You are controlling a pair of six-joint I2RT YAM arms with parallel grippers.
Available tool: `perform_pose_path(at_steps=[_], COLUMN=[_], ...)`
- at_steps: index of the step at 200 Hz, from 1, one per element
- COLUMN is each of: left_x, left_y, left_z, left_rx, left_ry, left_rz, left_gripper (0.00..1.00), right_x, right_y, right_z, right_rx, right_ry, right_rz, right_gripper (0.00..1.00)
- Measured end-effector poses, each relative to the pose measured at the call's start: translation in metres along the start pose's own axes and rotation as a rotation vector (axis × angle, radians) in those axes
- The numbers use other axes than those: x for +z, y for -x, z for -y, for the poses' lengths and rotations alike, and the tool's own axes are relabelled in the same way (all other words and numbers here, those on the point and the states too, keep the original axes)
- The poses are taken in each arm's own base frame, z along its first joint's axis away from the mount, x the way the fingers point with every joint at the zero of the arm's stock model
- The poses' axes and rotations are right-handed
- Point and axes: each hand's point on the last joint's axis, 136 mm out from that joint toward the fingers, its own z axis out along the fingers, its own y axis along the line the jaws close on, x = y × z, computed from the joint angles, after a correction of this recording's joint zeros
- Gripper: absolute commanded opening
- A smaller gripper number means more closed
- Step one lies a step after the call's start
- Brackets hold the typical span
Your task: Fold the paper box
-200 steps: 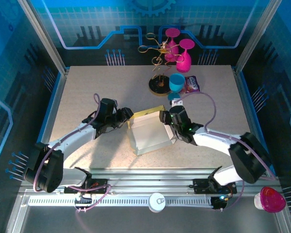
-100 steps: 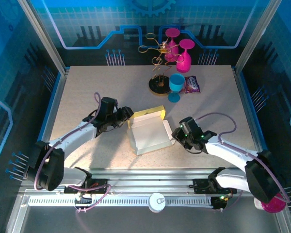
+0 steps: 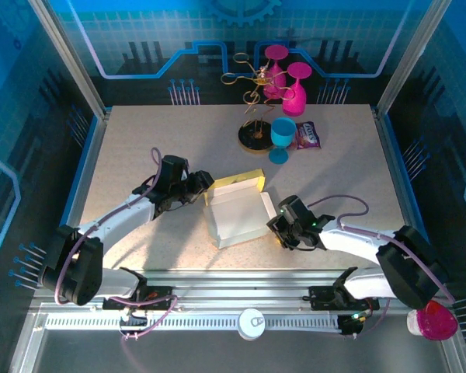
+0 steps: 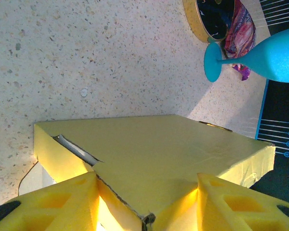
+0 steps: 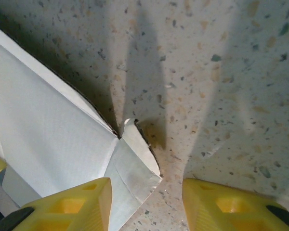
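Note:
The paper box [image 3: 237,216] lies at the table's middle, white inside facing up, with its yellow back wall [image 3: 238,183] raised. My left gripper [image 3: 204,188] is at the box's back left corner. In the left wrist view the yellow panel [image 4: 154,144] runs between the jaws of the left gripper [image 4: 147,185], which are shut on that corner. My right gripper [image 3: 278,228] is low at the box's front right corner. In the right wrist view it [image 5: 145,185] stands open, with a small white tab [image 5: 135,159] of the box [image 5: 43,130] between the fingers, which do not pinch it.
At the back stand a blue goblet [image 3: 282,134], a purple packet [image 3: 308,136], two pink goblets [image 3: 295,93] and a gold wire rack on a round black base [image 3: 255,136]. A pink-lidded cup [image 3: 433,320] sits off the table at the front right.
My right gripper left the box's back right corner, swung out to the right, then came in low at the front right corner with narrower jaws. The left arm and box stayed put.

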Motion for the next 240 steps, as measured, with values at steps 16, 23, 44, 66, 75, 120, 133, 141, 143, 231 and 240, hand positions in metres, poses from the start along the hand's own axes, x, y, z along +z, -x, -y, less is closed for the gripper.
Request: perform_pose_path(at_steps=[16, 23, 44, 66, 75, 120, 133, 141, 143, 231, 240], left_x=[0.0, 0.0, 0.0, 0.0, 0.0, 0.0, 0.0, 0.0, 0.0, 0.001, 0.002], left_y=[0.0, 0.0, 0.0, 0.001, 0.001, 0.001, 0.001, 0.002, 0.002, 0.008, 0.01], left_z=[0.0, 0.0, 0.0, 0.0, 0.0, 0.0, 0.0, 0.0, 0.0, -0.001, -0.002], left_rx=[0.0, 0.0, 0.0, -0.002, -0.003, -0.003, -0.003, -0.004, -0.004, -0.019, -0.024], left_ry=[0.0, 0.0, 0.0, 0.003, 0.004, 0.005, 0.005, 0.005, 0.005, 0.016, 0.019], left_rz=[0.0, 0.0, 0.0, 0.0, 0.0, 0.0, -0.001, 0.001, 0.001, 0.001, 0.002], left_gripper=[0.5, 0.5, 0.5, 0.5, 0.5, 0.5, 0.5, 0.5, 0.5, 0.5, 0.5], right_x=[0.003, 0.004, 0.005, 0.004, 0.004, 0.005, 0.005, 0.006, 0.006, 0.003, 0.003], right_y=[0.001, 0.001, 0.001, 0.002, 0.002, 0.004, 0.004, 0.004, 0.004, 0.004, 0.004], right_z=[0.003, 0.005, 0.007, 0.008, 0.008, 0.008, 0.007, 0.006, 0.006, -0.013, -0.015], right_rx=[0.024, 0.034, 0.058, 0.062, 0.058, 0.056, 0.057, 0.057, 0.058, 0.104, 0.111], right_ry=[-0.012, -0.018, -0.031, -0.054, -0.06, -0.07, -0.067, -0.066, -0.066, 0.001, 0.006], right_rz=[0.003, 0.004, 0.008, 0.013, 0.017, 0.029, 0.029, 0.028, 0.028, 0.03, 0.03], right_gripper=[0.35, 0.33, 0.28, 0.23, 0.21, 0.14, 0.17, 0.2, 0.21, 0.46, 0.49])
